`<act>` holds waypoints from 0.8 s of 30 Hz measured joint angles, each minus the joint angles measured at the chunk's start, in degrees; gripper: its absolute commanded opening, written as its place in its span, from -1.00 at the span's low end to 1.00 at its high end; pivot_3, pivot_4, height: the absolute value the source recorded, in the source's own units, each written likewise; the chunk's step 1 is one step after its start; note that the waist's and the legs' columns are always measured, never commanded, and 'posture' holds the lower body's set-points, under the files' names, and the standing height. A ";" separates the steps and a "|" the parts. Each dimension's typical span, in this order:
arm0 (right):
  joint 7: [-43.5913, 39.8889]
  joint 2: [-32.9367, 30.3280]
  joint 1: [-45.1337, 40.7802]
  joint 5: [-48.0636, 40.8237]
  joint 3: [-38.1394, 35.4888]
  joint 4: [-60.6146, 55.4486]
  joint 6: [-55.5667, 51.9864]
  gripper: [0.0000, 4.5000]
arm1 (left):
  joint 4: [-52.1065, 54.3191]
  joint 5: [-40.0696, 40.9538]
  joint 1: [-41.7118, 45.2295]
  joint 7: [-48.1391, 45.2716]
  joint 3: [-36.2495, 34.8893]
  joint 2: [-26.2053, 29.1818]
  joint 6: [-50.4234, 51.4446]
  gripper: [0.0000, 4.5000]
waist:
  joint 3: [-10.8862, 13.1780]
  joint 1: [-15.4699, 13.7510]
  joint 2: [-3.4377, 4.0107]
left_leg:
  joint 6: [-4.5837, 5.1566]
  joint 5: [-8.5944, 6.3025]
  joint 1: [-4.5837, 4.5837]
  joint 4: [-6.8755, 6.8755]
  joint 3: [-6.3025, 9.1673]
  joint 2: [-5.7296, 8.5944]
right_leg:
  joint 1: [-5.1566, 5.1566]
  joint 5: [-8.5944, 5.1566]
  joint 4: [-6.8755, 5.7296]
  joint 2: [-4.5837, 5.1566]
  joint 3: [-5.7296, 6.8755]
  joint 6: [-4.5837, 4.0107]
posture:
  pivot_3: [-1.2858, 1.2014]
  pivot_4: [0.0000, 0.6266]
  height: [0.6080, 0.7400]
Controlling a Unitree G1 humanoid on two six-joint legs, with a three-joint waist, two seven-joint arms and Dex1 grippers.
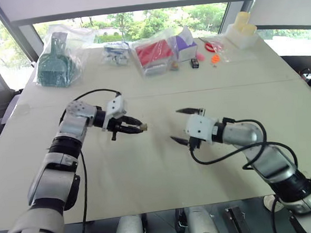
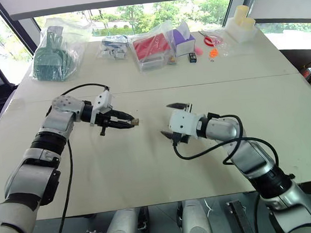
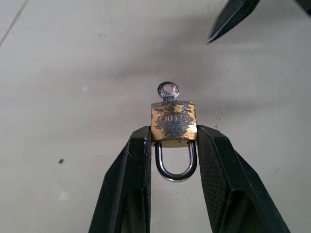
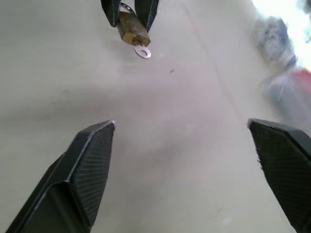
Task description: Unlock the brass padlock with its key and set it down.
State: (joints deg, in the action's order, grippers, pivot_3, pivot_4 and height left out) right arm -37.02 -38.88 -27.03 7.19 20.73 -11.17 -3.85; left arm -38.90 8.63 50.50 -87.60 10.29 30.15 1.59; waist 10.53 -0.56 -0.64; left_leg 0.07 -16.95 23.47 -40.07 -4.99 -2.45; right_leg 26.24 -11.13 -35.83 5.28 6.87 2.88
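My left gripper (image 3: 174, 138) is shut on the brass padlock (image 3: 173, 124), pinching its tarnished body between both fingers above the white table (image 1: 148, 170). The silvery shackle loop (image 3: 176, 165) points back toward the wrist and looks closed. The key (image 3: 167, 91) sticks out of the padlock's far end, its round bow toward my right gripper. In the head views the padlock (image 1: 143, 128) is a small speck at the left fingertips. My right gripper (image 1: 188, 126) hangs open a short way to the right, facing the padlock (image 4: 131, 28) and the key (image 4: 143, 51), with nothing between its fingers.
Along the table's far edge lie a bagged green dustpan (image 1: 57, 62), a small clear bag (image 1: 115, 52), a bag with red contents (image 1: 154, 56), a purple-and-white box (image 1: 184, 46), small dark and orange items (image 1: 205, 58) and pale cylinders (image 1: 242, 29). A seam (image 1: 196, 90) crosses the tabletop.
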 measured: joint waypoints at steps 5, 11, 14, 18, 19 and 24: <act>3.03 3.10 -4.85 7.91 2.57 7.43 15.14 1.00 | 6.15 1.68 -0.69 1.18 -0.60 0.83 5.08 -0.65 | 0.00 -0.02 -0.01 | -0.01 0.01 -0.01 0.00 -0.08 0.00 | 0.00 -0.01 -0.04 0.00 0.00 0.00 | 0.03 -0.52 1.00; 3.28 5.44 -6.62 12.58 4.05 12.83 23.04 1.00 | 8.61 2.02 -2.62 2.83 -0.62 1.33 6.79 -0.65 | 0.01 0.05 -0.01 | -0.02 0.02 -0.03 -0.02 -0.12 -0.01 | 0.01 0.00 -0.09 0.00 -0.03 0.00 | 0.03 -0.52 1.00; 3.44 6.22 -7.12 14.02 4.03 14.07 24.93 1.00 | 9.87 2.14 -2.84 3.16 -0.62 1.35 7.63 -0.65 | 0.01 0.01 -0.01 | -0.04 0.02 -0.04 -0.02 -0.12 -0.01 | 0.00 -0.01 -0.10 0.00 -0.03 -0.01 | 0.03 -0.52 1.00; 3.76 6.70 -7.64 15.23 3.98 16.13 26.36 0.35 | 11.61 3.06 -3.08 3.16 -0.62 1.42 8.30 -0.65 | 0.00 0.04 0.00 | -0.04 0.03 -0.05 -0.02 -0.14 -0.01 | 0.00 -0.01 -0.11 0.00 -0.05 -0.01 | 0.03 -0.52 1.00; 3.85 6.87 -7.67 15.45 3.91 16.59 26.62 0.13 | 12.17 3.27 -3.21 3.13 -0.61 1.42 8.48 -0.65 | 0.01 0.05 0.00 | -0.04 0.03 -0.05 -0.02 -0.14 -0.01 | 0.01 -0.01 -0.12 0.00 -0.05 -0.01 | 0.03 -0.52 1.00; 3.95 7.77 -7.93 16.30 3.75 17.70 27.23 -0.98 | 12.98 3.33 -3.66 3.08 -0.60 1.56 9.16 -0.65 | 0.01 0.16 0.00 | -0.06 0.03 -0.07 -0.02 -0.16 -0.01 | 0.01 -0.01 -0.15 0.00 -0.06 -0.01 | 0.03 -0.52 1.00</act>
State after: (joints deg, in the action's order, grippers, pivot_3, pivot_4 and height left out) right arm -33.07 -31.11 -34.96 23.49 24.48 6.53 23.39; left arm -25.91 11.96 46.84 -84.52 9.69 31.72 10.75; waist 10.54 -0.40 -0.65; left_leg 0.01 -16.91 23.40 -40.09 -5.15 -2.46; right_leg 26.25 -11.13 -35.98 5.28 6.81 2.86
